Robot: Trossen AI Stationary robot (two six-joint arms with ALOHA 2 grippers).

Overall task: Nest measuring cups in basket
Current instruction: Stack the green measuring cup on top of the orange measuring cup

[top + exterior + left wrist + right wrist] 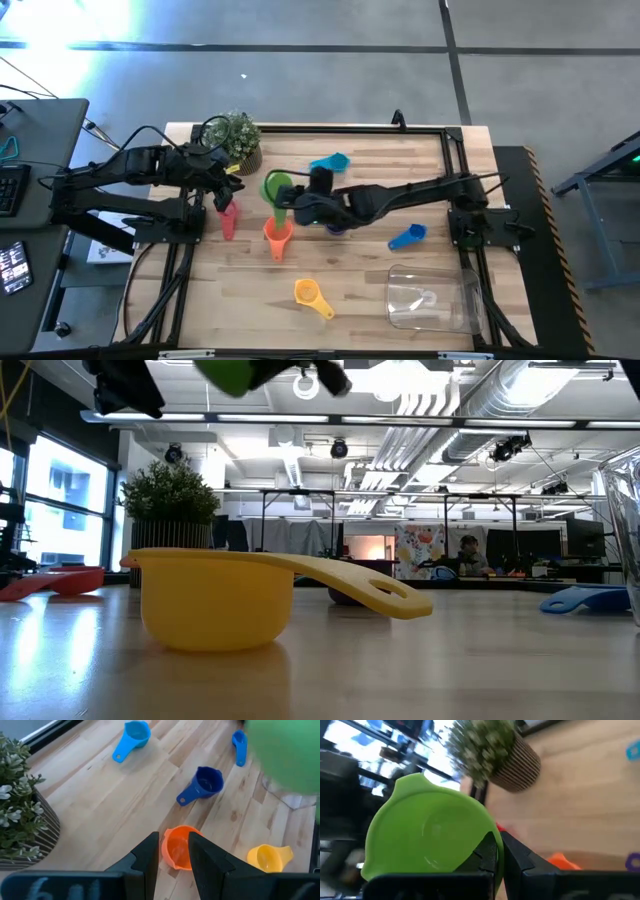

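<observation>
- My right gripper (499,851) is clamped on the rim of the green cup (277,186), holding it high above the table
- My left gripper (173,851) hangs over the table's left side with its fingers a narrow gap apart and nothing between them; the orange cup shows past them
- The pink cup (229,217) lies below that left gripper, near the potted plant (237,138)
- The purple cup (202,786) sits beside the orange one, the teal cup (331,162) farther back, the blue cup (408,236) to the right
- The yellow cup (311,296) sits toward the front edge
- The clear basket (433,298) stands at the front right corner of the table (380,300), well apart from the green cup
</observation>
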